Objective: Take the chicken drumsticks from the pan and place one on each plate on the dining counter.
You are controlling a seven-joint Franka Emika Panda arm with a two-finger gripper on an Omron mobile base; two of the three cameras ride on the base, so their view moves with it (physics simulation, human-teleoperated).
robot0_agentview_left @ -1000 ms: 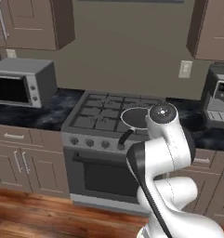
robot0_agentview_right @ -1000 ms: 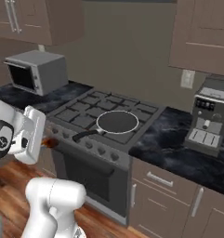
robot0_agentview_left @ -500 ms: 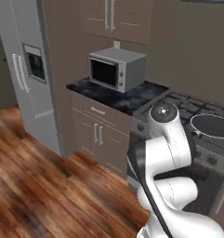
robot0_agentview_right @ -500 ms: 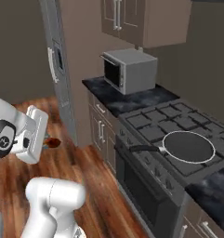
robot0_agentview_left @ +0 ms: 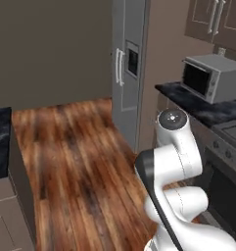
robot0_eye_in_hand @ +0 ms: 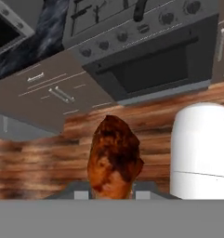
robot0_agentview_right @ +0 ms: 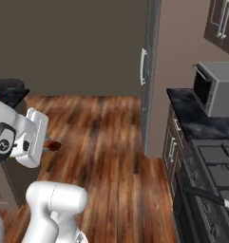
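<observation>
Hand view shows the pincer [robot0_eye_in_hand: 112, 194] nearly closed around a chicken drumstick [robot0_eye_in_hand: 113, 158], which rises between the two fingers. Behind it are the wooden floor [robot0_eye_in_hand: 34, 172] and the oven door [robot0_eye_in_hand: 153, 65]. Right base view shows the drumstick beside the hand, above the floor.

A microwave [robot0_agentview_left: 215, 76] sits on the black marble worktop [robot0_agentview_left: 198, 105].

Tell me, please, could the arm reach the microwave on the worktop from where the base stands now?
Probably not: the microwave sits far off past the stove, and the pincer is shut on a chicken drumstick.
</observation>
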